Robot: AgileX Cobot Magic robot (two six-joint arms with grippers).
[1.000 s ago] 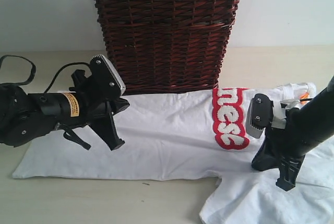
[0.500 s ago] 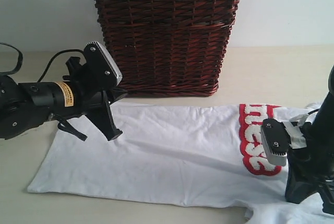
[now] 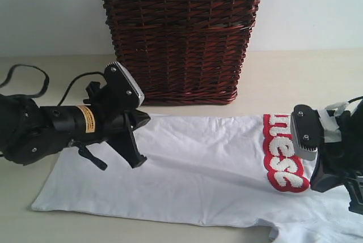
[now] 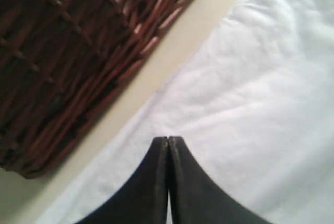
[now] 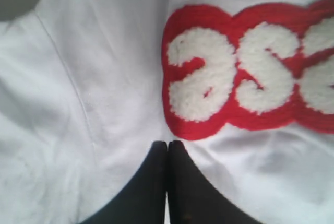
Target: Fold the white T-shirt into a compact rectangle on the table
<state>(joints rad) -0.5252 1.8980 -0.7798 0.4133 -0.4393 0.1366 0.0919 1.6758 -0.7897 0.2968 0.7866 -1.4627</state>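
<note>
black left gripper (image 3: 138, 162), yellow label (image 3: 86, 119), looping cable (image 3: 28, 66)

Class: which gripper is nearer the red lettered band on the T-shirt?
Right. The right gripper sits shut at the edge of the red band; the left gripper is shut over plain T-shirt near the basket, well away.
</note>
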